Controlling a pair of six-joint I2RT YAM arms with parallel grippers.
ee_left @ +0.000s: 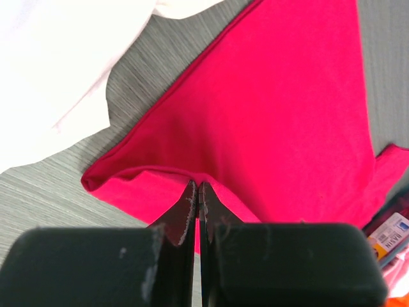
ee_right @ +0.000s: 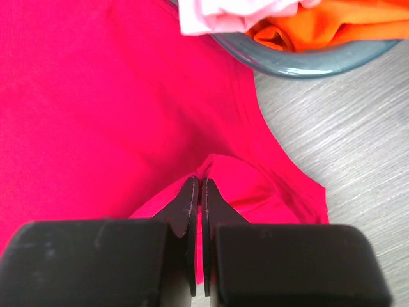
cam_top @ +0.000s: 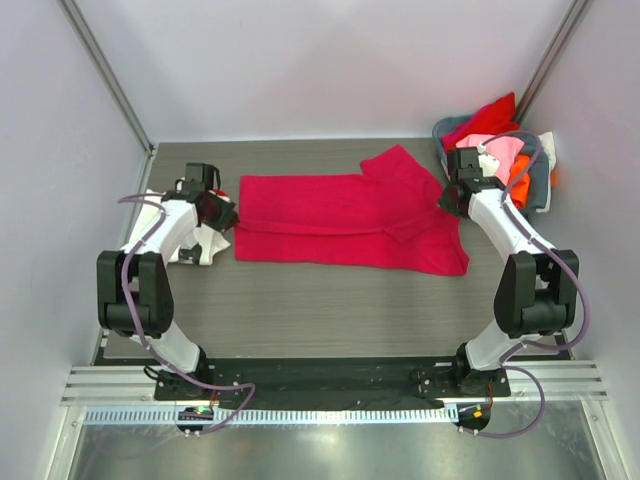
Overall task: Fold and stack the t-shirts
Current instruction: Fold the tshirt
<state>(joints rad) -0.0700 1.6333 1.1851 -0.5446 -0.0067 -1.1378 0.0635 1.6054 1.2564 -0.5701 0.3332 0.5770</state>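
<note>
A crimson-magenta t-shirt (cam_top: pixel 350 222) lies spread across the middle of the table, folded lengthwise. My left gripper (cam_top: pixel 226 214) is shut on its left edge; the left wrist view shows the cloth (ee_left: pixel 275 115) pinched at the fingertips (ee_left: pixel 197 187). My right gripper (cam_top: pixel 447 200) is shut on the shirt's right side near a sleeve; the right wrist view shows cloth (ee_right: pixel 96 109) bunched at its tips (ee_right: pixel 196 181). A white t-shirt (cam_top: pixel 195 246) lies under the left arm at the table's left; it also shows in the left wrist view (ee_left: pixel 57 57).
A grey-blue basket (cam_top: pixel 537 186) at the back right holds red, pink and orange tees (cam_top: pixel 492 135); its rim shows in the right wrist view (ee_right: pixel 307 61). Enclosure walls stand close on the left and right.
</note>
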